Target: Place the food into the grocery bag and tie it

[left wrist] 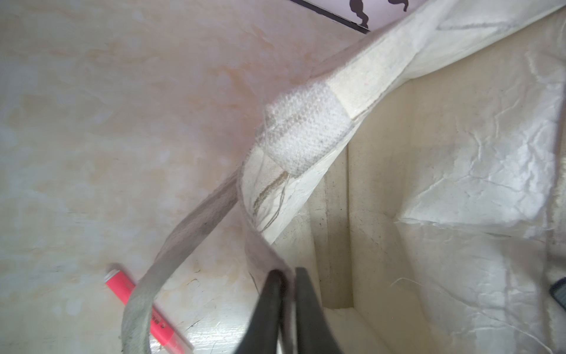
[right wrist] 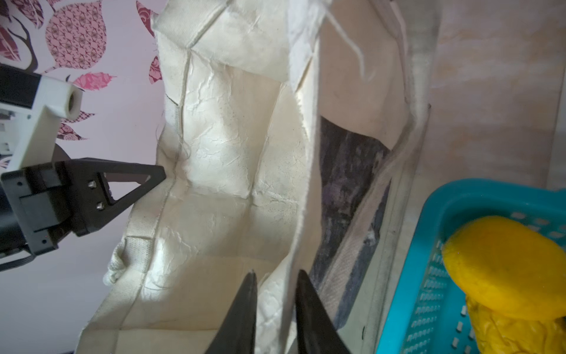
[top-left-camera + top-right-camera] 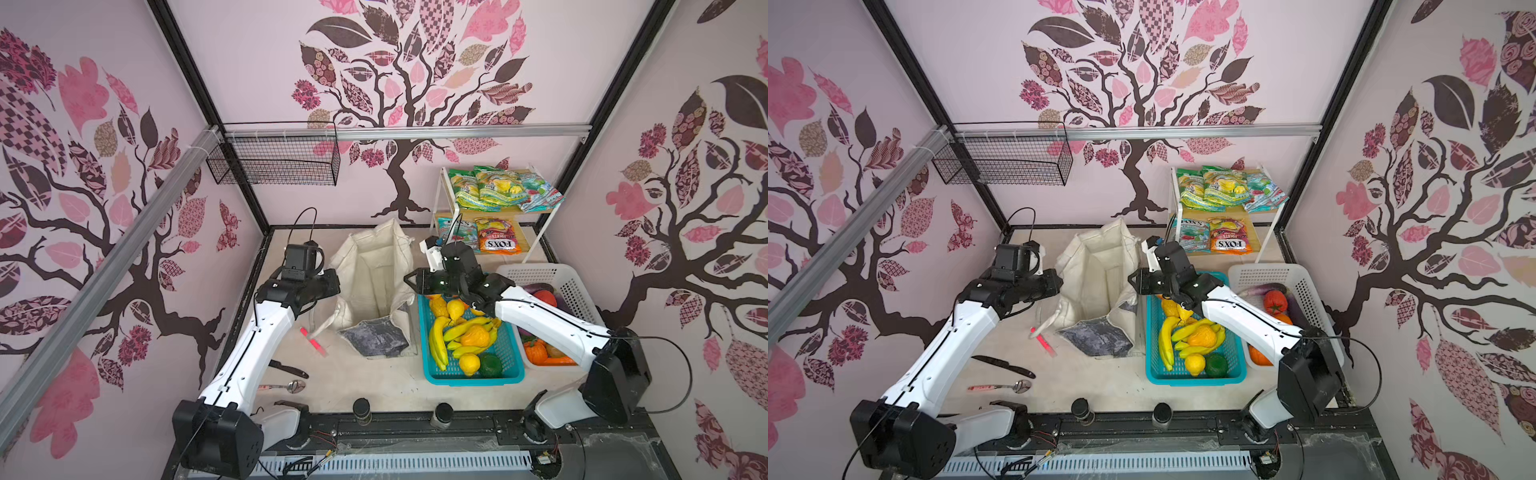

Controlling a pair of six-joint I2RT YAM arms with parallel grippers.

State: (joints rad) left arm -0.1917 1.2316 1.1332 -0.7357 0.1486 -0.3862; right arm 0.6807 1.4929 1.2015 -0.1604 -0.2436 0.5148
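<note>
- Firmly pinches the grocery bag [image 1: 459, 184] rim in the left claw [image 1: 288, 271].
- Nips the opposite wall in the right claw [image 2: 276, 272], just beside the teal basket [image 2: 453, 191].

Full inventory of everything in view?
grocery bag: 1, cream, table centre
fruit: pile, yellow/orange/green, in teal basket
teal basket: 1, teal, right of bag
white basket: 1, white, far right, holds vegetables
snack packets: several, green-yellow/teal/orange, on rack
rack: 1, white frame, back right
wire basket: 1, black, back rail
knife: 1, black, front left
spoon: 1, silver, beside knife
marker: 1, pink, left of bag
jars: 2, dark lids, front edge
left gripper: black, shut on bag's left rim
right gripper: black, shut on bag's right rim
</note>
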